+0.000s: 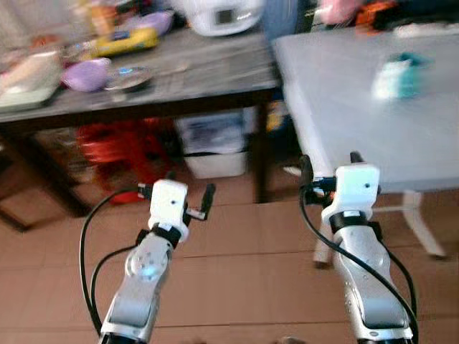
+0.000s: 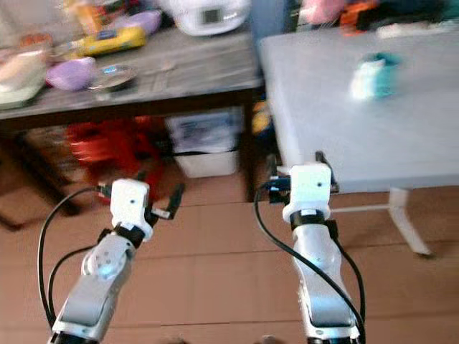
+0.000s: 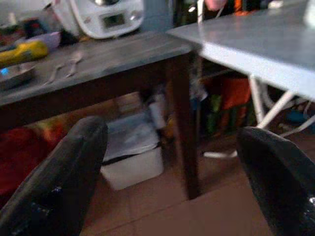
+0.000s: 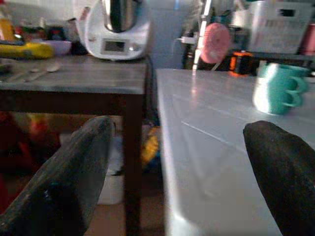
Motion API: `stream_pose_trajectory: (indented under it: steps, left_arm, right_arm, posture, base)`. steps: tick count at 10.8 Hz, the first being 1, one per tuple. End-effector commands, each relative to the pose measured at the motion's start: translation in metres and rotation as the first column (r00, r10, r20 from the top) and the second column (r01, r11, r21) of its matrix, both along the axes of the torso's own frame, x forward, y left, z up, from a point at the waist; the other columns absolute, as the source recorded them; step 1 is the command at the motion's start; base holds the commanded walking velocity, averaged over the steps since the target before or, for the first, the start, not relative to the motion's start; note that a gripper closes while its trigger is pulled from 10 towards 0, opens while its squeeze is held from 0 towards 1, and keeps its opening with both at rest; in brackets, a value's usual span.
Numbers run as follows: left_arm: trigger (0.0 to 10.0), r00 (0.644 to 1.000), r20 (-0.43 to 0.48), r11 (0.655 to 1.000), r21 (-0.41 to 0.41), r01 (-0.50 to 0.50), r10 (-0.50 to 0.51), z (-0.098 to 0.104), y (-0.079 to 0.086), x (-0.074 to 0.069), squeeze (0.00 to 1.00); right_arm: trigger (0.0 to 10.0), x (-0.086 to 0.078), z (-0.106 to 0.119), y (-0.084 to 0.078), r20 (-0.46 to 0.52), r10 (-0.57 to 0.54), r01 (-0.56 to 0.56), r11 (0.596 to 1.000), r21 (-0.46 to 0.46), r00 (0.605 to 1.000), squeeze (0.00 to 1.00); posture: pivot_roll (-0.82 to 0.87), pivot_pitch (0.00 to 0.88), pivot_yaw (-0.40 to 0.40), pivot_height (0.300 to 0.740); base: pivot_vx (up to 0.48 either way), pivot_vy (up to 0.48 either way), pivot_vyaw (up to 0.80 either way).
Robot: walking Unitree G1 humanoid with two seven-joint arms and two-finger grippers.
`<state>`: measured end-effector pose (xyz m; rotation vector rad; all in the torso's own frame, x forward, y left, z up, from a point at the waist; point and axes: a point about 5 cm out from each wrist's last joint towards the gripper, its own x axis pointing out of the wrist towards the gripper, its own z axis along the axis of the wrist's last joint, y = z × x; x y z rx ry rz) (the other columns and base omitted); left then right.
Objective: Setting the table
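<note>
A pale grey table [image 1: 344, 107] stands ahead on the right with teal and white mugs [image 1: 398, 75] on it, also seen in the right wrist view [image 4: 275, 88]. On the dark wooden table [image 1: 208, 72] to the left lie a purple bowl [image 1: 86, 74], a metal plate [image 1: 129, 77] and spoons [image 3: 64, 71]. My left gripper [image 1: 188, 188] hangs open and empty over the floor in front of the wooden table. At the near edge of the grey table my right gripper [image 1: 330, 163] is open and empty as well.
A white kitchen appliance [image 1: 219, 14] and a yellow packet [image 1: 125, 41] stand at the back of the wooden table. Under it are a white storage box [image 1: 211, 143] and red items [image 1: 118, 147]. Its dark leg [image 1: 259, 150] and the grey table's white leg [image 1: 419, 222] stand on the brown tiles.
</note>
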<state>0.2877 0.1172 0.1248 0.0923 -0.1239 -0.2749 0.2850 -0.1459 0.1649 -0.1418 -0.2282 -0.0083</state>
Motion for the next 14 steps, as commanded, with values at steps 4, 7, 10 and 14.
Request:
stream_pose_trajectory:
  steps: [4,7,10,14]
  left_arm:
    - [10.0,1.0,-0.013,0.999,0.029,-0.016,0.016,-0.0039,0.0092,-0.0015,0.0]
    - [10.0,1.0,-0.015,1.0,0.028,-0.011,0.011,-0.0037,0.0095,-0.0004,0.0]
    - [10.0,1.0,-0.017,1.0,0.027,-0.012,0.013,-0.0039,0.0102,0.0001,0.0]
    - [10.0,0.999,-0.036,0.998,-0.047,-0.042,0.04,-0.0045,0.0142,0.0021,0.0]
  right_arm:
    - [10.0,0.0001,0.0008,0.0101,0.005,0.026,-0.026,0.999,0.029,1.0,0.0]
    - [10.0,0.0,-0.0001,0.0103,0.004,0.02,-0.02,0.999,0.031,1.0,0.0]
    - [10.0,0.0003,-0.0006,0.0098,0.002,0.02,-0.02,0.999,0.03,1.0,0.0]
    - [10.0,0.0013,-0.0019,0.0099,-0.003,0.024,-0.024,0.999,0.03,1.0,0.0]
  posture:
    - [-0.09,0.16,0.132,0.74]
    - [-0.09,0.164,0.133,0.74]
    - [-0.09,0.166,0.131,0.74]
    - [-0.09,0.161,0.125,0.74]
  base:
    - [0.0,-0.438,0.0]
    - [0.0,-0.45,0.0]
    - [0.0,-0.446,0.0]
    - [0.0,-0.11,0.0]
